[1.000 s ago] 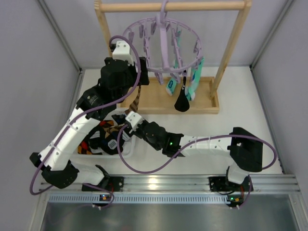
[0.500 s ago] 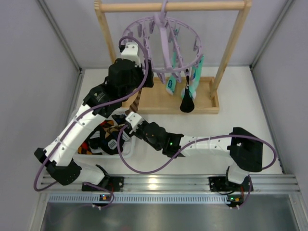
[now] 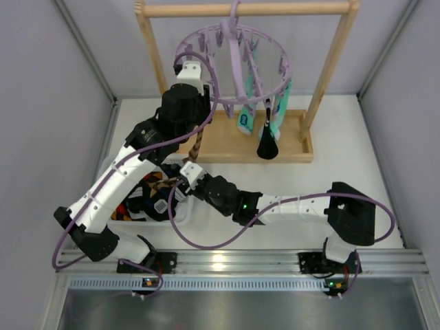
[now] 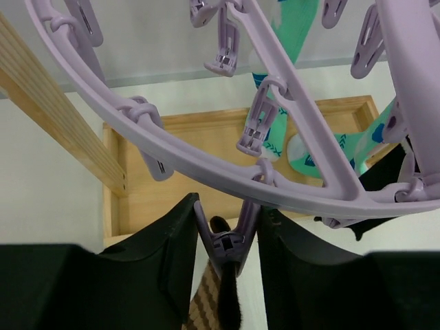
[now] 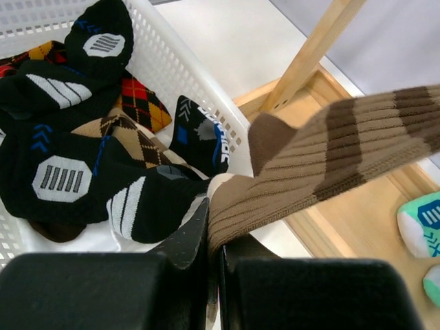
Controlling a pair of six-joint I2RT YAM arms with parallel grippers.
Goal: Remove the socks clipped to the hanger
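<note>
The lavender hanger [image 3: 234, 65] hangs from the wooden rack's top bar. Two mint-teal socks [image 3: 275, 117] and a black sock [image 3: 265, 146] dangle from its right side. On the left a brown striped sock [image 3: 196, 144] runs down from one clip peg [image 4: 230, 244]. My left gripper [image 4: 229, 210] is raised to the ring, its fingers pressed on both wings of that peg. The right gripper [image 5: 214, 227] sits lower, above the basket's edge, shut on the brown sock's [image 5: 330, 158] free end. The sock is stretched between peg and gripper.
A white mesh basket [image 5: 172, 69] under my right gripper holds several black and argyle socks. The wooden rack [image 3: 240, 9] stands on a tray-like base [image 3: 227, 141] at the back, its posts either side of the hanger. Grey walls close in left and right.
My left arm sank a little and moved right to the hanger's ring, and its jaws went from wide open to closed round the clip peg. The right arm held still with the sock.
</note>
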